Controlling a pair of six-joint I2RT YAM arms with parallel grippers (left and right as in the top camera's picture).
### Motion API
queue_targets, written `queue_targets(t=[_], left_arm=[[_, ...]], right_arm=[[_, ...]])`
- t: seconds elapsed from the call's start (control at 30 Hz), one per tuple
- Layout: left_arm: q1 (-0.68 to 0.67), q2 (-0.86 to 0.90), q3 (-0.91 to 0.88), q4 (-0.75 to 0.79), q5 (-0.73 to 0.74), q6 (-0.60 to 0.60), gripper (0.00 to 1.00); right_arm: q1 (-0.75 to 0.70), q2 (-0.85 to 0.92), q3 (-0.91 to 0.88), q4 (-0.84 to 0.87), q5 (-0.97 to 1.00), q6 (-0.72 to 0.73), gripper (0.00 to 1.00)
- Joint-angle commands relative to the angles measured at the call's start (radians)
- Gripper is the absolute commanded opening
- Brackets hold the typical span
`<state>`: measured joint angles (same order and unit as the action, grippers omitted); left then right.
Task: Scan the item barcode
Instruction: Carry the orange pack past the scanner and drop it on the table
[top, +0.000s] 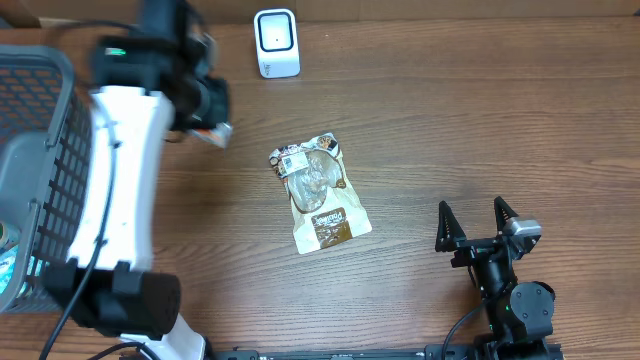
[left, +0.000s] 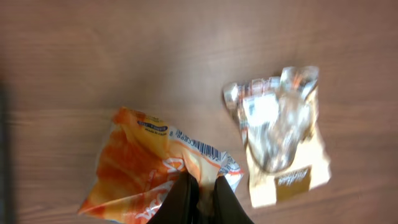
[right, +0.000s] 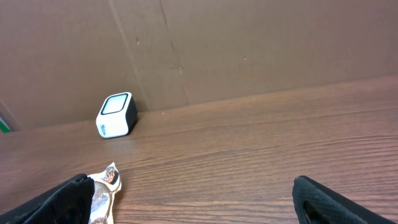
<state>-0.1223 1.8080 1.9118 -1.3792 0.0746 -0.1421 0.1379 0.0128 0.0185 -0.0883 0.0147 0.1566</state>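
Left gripper (left: 203, 198), lower centre of the wrist view, pinches the orange packet (left: 134, 171) at one corner. The packet looks light, limp and crinkly, so an edge grip clear of the barcode (left: 204, 149) suits it. Right gripper (top: 478, 225), lower right, stands wide and empty.

Wooden table (top: 480, 130) with a clear-and-tan pouch (top: 318, 195) mid-surface, a white scanner (top: 277, 43) at the far edge.

Left arm (top: 120, 180) stretched far forward, left gripper (left: 202, 190) pinched closed, right gripper (top: 472, 215) near its base, jaws spread wide.
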Motion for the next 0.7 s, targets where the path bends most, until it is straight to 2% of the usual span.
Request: queue_targets(t=[0.0, 0.17, 0.33, 0.4, 0.43, 0.5, 0.57, 0.67], left_arm=[[-0.057, 0.0, -0.167, 0.095, -0.014, 0.023, 0.04], [-0.117, 0.0, -0.385, 0.3, -0.015, 0.023, 0.04], [-0.13, 0.0, -0.486, 0.387, -0.009, 0.022, 0.07], [-0.13, 0.0, -0.5, 0.393, -0.004, 0.022, 0.21], [-0.13, 0.0, -0.502, 0.393, -0.004, 0.023, 0.34], [-0.13, 0.0, -0.502, 0.397, -0.004, 0.023, 0.52], [-0.13, -0.002, -0.497, 0.406, -0.002, 0.021, 0.57], [-0.112, -0.006, -0.435, 0.377, 0.011, -0.013, 0.59]], right_arm=[[-0.004, -0.01, -0.01, 0.007, -0.001, 0.0, 1.0], [-0.004, -0.01, -0.01, 0.007, -0.001, 0.0, 1.0], [-0.004, -0.01, -0.01, 0.007, -0.001, 0.0, 1.0], [-0.004, -0.01, -0.01, 0.007, -0.001, 0.0, 1.0], [-0.004, -0.01, -0.01, 0.007, -0.001, 0.0, 1.0], [-0.004, -0.01, -0.01, 0.007, -0.001, 0.0, 1.0], [-0.004, -0.01, -0.01, 0.007, -0.001, 0.0, 1.0], [-0.004, -0.01, -0.01, 0.007, -0.001, 0.0, 1.0]])
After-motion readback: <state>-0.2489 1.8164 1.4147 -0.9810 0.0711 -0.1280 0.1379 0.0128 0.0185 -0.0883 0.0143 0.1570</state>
